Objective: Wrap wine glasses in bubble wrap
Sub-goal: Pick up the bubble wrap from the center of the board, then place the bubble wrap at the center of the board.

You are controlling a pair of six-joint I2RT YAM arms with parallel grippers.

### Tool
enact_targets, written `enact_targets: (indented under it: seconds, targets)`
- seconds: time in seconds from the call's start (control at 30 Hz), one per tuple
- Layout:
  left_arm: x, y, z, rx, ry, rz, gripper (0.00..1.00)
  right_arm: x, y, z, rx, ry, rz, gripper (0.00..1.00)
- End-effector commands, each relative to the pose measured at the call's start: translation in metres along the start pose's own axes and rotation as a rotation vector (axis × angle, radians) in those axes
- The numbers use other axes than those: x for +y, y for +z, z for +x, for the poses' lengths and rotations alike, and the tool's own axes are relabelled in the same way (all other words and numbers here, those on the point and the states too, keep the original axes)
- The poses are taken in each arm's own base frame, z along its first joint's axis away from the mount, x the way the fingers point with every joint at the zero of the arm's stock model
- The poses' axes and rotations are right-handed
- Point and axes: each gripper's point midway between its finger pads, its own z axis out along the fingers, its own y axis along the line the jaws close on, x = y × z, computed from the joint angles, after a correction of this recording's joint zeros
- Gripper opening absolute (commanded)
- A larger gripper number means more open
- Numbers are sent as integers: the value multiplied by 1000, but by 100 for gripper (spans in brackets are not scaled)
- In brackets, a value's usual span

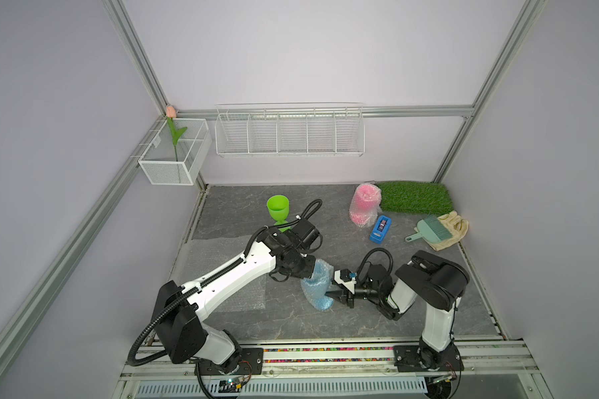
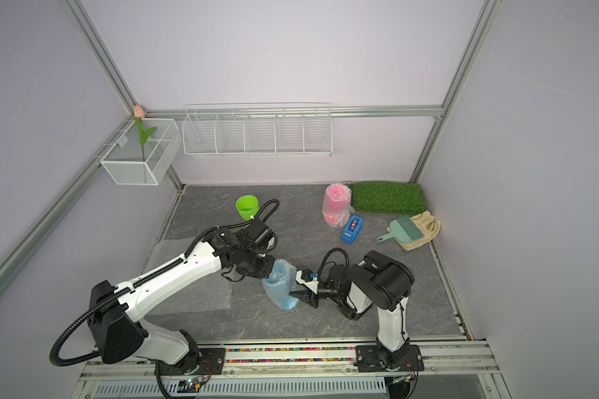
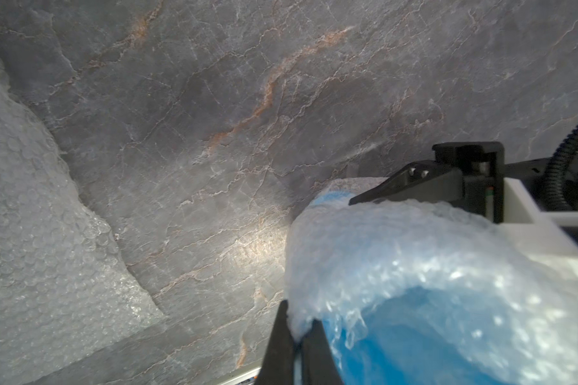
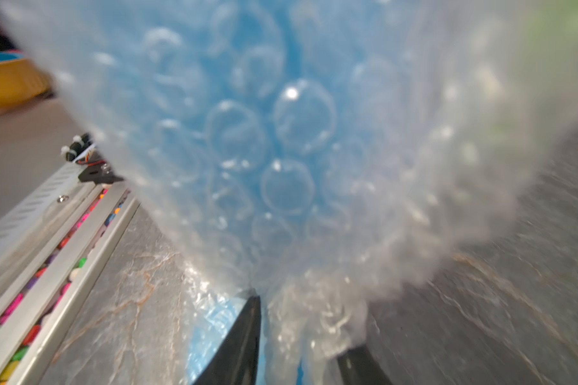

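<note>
Left arm [image 1: 222, 276] first: glossy white shells, chunky black joints, and a ribbed black hose [image 1: 132, 354] looping out above the base rail [image 1: 325, 352]. Right arm [image 1: 433, 311] has the same white-and-black build, with a corrugated cable [image 1: 377, 250] arching up from its wrist. Right hand [image 1: 330, 294]: black tapered fingers [image 4: 241, 340], a white block, a small blue knob. Two silver screw heads [image 3: 418, 172] glint on one finger.

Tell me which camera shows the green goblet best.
The top views: both show the green goblet upright and unwrapped, its foot cut off by the left arm. The left wrist view misses it; the right wrist view gives at most a green blur behind bubble wrap.
</note>
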Motion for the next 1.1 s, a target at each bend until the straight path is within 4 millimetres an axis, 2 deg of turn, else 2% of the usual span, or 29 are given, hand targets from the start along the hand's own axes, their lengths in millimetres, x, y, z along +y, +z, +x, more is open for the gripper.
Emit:
enact_targets:
  seconds: [0.0, 0.13, 0.3, 0.47, 0.6, 0.73, 0.9, 1.07]
  targets:
    - [13, -20, -25, -66, 8, -70, 0, -5, -15, -11, -28, 56, 46, 43]
    - [27, -32, -63, -130, 63, -153, 0, -14, -28, -23, -45, 121, 108, 50]
    - [42, -45, -121, -173, 84, -193, 0, -16, -34, -23, 41, 164, 142, 51]
    - [49, -44, -177, -201, 119, -198, 0, -20, -47, -28, 156, 170, 216, 53]
    - [48, -34, -217, -213, 150, -198, 0, -25, -64, -38, 205, 171, 307, 55]
    - [38, -10, -246, -238, 194, -160, 0, -23, -75, -52, 192, 201, 337, 56]
    - [26, 14, -271, -298, 233, -107, 0, -23, -89, -68, 195, 188, 394, 56]
    - [25, 42, -278, -287, 241, -92, 2, -18, -94, -73, 213, 175, 394, 57]
